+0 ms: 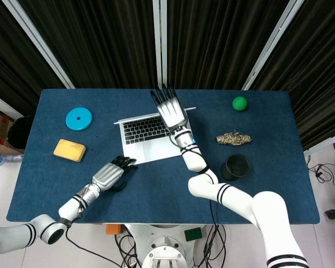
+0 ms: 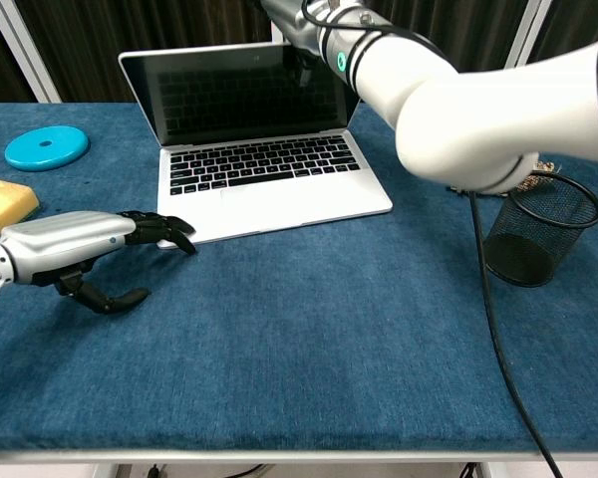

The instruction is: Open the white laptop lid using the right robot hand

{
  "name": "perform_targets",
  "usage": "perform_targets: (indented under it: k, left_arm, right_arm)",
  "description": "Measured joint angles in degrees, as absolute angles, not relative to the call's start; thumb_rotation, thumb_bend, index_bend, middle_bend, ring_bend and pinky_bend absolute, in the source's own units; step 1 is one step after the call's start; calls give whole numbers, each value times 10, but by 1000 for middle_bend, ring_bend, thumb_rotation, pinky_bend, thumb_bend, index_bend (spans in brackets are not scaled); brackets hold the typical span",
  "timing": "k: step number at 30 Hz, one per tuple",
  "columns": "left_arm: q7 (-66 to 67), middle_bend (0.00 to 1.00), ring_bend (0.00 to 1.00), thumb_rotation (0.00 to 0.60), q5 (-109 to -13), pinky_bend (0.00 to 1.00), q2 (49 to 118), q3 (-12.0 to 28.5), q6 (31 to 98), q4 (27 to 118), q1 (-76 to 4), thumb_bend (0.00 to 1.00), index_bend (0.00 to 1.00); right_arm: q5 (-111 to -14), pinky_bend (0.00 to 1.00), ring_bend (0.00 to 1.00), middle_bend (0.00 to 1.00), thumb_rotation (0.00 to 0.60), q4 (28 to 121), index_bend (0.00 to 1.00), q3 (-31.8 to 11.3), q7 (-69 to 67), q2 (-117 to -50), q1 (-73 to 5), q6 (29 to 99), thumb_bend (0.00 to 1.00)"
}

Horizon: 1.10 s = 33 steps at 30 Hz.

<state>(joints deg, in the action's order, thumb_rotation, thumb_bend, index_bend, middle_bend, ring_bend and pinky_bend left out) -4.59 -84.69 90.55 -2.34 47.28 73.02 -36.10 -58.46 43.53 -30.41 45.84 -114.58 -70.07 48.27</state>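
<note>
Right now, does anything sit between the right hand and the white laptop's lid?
Nothing visible does. The right hand is at the top edge of the laptop lid, which stands upright and open.

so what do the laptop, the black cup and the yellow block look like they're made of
Laptop: probably matte silver metal, going by its smooth, even pale shell; black keys, dark glossy screen.
Black cup: wire mesh, likely metal, since the table shows through its wall.
Yellow block: looks like sponge or foam, dull with soft rounded edges.
</note>
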Motion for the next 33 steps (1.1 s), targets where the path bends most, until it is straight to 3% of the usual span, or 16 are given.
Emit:
perform_targets:
  k: [21,33]
  left_arm:
    - [-42,104,0,600,-812,13,890,-20,461,748,-358,175,162]
    - [-36,104,0,600,-810,13,881,-21,473,761,-351,175,162]
  right_arm:
    - [-515,0,0,2,600,103,0,-349,347,-1200,-884,293,388]
    - [-500,0,0,3,600,50,0,-357,325,-1194,-904,249,385]
